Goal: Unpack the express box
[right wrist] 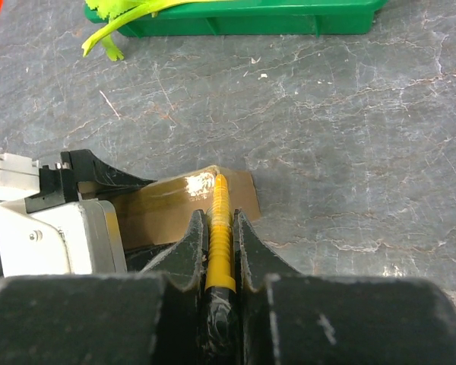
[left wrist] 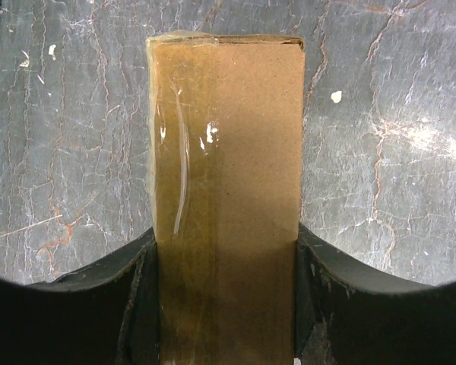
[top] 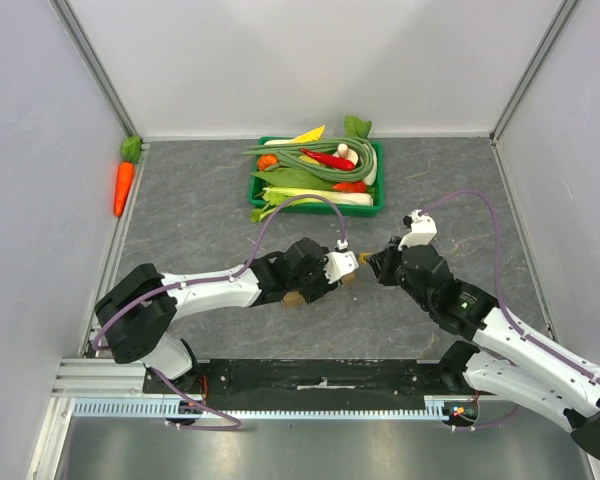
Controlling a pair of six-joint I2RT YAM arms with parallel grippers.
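Left gripper (left wrist: 224, 334) clamps the express box (left wrist: 226, 190) on the table centre; right gripper (right wrist: 222, 228) pinches a yellow cutter (right wrist: 220, 228), tip at the taped end. Tape-cutting step; next likely needs a steady draw along the seam.

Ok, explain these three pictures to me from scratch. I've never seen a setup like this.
These are two robot arms bolted at the near edge of a grey table. The wide picture looks down from above and behind them; the other two come from cameras on each wrist.

The left hand is clamped around a small brown cardboard box, sealed with clear tape. Its own camera shows the box between its two black fingers.

The right hand is shut on a thin yellow ridged tool, its tip at the box's taped end. What tool it is, I cannot tell.

Further back sits a green tray of vegetables, and a carrot lies by the left wall.
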